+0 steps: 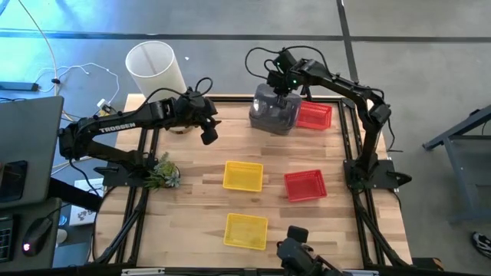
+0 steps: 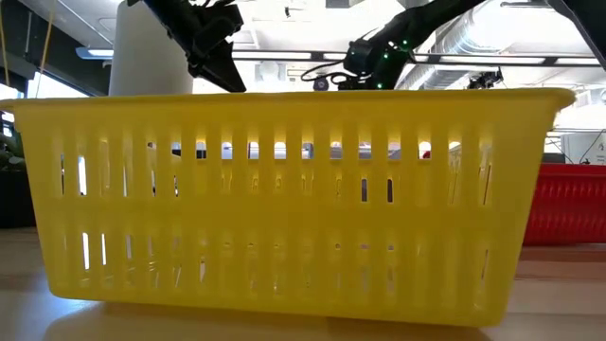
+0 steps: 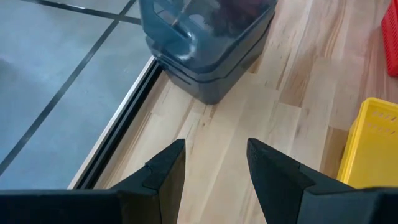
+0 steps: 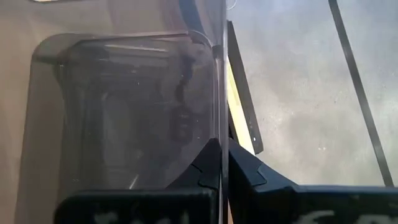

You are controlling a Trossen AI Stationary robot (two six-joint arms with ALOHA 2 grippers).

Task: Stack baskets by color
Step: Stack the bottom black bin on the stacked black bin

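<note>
Right now the sorting looks partly done: the smoky grey baskets [image 1: 274,112] sit nested in one pile at the far edge of the bench, toward its right half, and a red basket [image 1: 314,115] rests just beside that pile, nearer the far right corner. Another red basket [image 1: 305,185] lies right of centre around mid-bench, with a yellow basket [image 1: 243,175] near the centre and a second yellow basket [image 1: 246,230] close to the near edge, so those colours are not yet gathered. The right gripper [image 4: 222,163] is over the grey pile, its fingers pressed together on the thin wall of the topmost grey basket, pinching it at the rim; I'd guess it is seating that basket squarely into the pile. The left gripper [image 3: 214,165] hovers above bare wood near the far edge, left of the grey pile, its fingers spread and holding nothing, seemingly waiting its turn. A tall white cylinder [image 1: 156,68] stands at the far left corner, and a small green plant [image 1: 162,173] lies by the left edge.
</note>
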